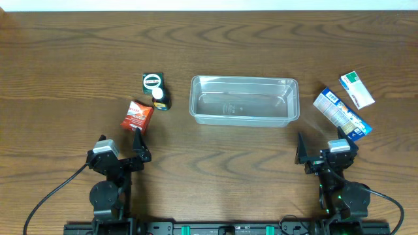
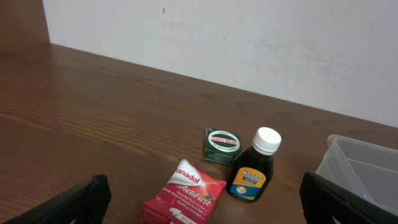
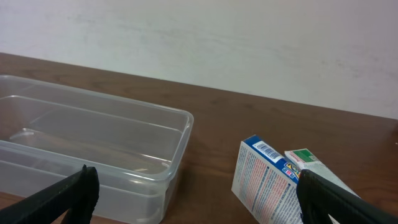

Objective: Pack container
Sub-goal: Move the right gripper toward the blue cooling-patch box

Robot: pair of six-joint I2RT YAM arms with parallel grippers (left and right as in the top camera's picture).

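Observation:
The clear plastic container [image 1: 243,100] sits empty at the table's middle; its end shows in the right wrist view [image 3: 93,140] and its corner in the left wrist view [image 2: 360,168]. A red Panadol box [image 1: 136,116] [image 2: 185,193], a dark syrup bottle with a white cap [image 1: 159,98] [image 2: 255,167] and a small green box [image 1: 152,81] [image 2: 223,145] lie left of it. A blue-and-white box [image 1: 341,113] [image 3: 267,183] and a green-and-white box [image 1: 356,89] [image 3: 306,158] lie right of it. My left gripper [image 1: 138,145] [image 2: 205,208] is open just short of the red box. My right gripper [image 1: 320,151] [image 3: 199,202] is open and empty.
The wooden table [image 1: 65,65] runs to a white wall at the far side [image 2: 249,43]. Black cables trail from both grippers toward the near edge [image 1: 46,196].

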